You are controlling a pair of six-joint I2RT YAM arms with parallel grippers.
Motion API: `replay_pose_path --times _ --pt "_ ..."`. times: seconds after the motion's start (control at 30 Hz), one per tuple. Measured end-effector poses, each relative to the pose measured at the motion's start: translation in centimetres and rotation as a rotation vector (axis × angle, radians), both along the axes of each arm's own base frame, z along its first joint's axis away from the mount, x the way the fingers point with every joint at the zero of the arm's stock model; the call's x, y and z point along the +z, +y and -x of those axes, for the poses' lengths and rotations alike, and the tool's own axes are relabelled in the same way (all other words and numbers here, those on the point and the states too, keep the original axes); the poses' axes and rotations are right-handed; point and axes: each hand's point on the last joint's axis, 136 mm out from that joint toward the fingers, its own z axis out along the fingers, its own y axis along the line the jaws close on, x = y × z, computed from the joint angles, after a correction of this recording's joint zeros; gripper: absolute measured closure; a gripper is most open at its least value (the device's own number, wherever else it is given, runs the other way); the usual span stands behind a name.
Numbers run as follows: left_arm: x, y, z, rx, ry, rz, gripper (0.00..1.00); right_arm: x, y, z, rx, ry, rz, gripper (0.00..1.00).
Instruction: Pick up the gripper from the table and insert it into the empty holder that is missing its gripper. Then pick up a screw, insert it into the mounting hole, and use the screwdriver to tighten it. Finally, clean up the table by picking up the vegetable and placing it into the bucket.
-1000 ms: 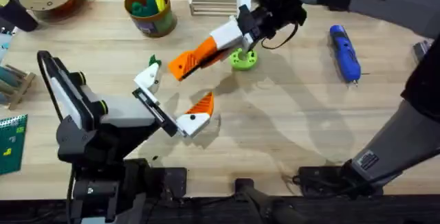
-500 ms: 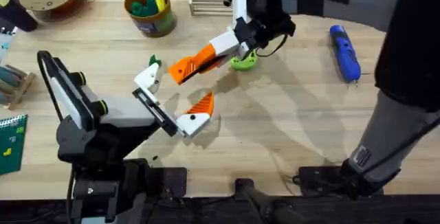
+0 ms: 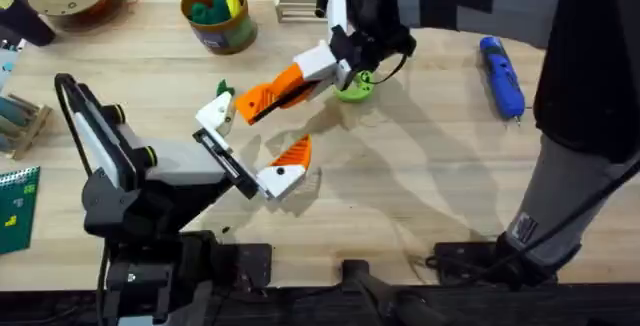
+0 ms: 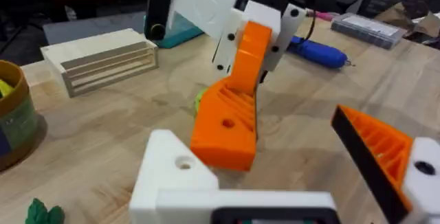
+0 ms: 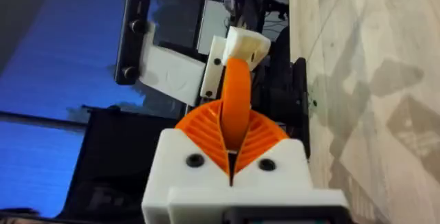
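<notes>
The right arm's white two-finger gripper (image 3: 280, 88) reaches in from the right to the upper middle of the overhead frame. Its ribbed orange pads are pinched shut on the small orange plastic wedge-shaped fingertip (image 3: 255, 103). The left arm's claw (image 3: 250, 141), centre-left of that frame, is spread wide and grasps nothing.

The short round mustard-yellow tub (image 3: 218, 28) stands at the upper left with green and yellow pieces already inside. The bright blue pen-shaped screwdriver (image 3: 502, 76) lies untouched at the upper right.

The white angular finger block (image 3: 215, 114), the bare one of the left claw's fingers, is just left of the wedge. In the left wrist view the wedge (image 4: 223, 124) hangs just above and beside the block (image 4: 175, 169), not seated.

The small dark-green toy piece (image 3: 224, 88) lies on the wood by the block.

I judge the pick-up done and insertion under way. The screw, tightening and clean-up remain. I cannot make out a screw.
</notes>
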Motion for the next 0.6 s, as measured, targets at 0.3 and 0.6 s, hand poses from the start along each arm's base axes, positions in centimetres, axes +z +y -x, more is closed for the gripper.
replay_pose_path --times 0.3,0.6 --pt "0.0 0.04 -0.03 0.002 0.002 0.002 0.005 -0.01 1.0 0.68 0.029 0.015 0.011 0.994" --pt "0.01 0.03 -0.02 0.002 0.001 0.002 0.005 -0.29 1.1 0.59 0.029 0.002 0.022 0.994"
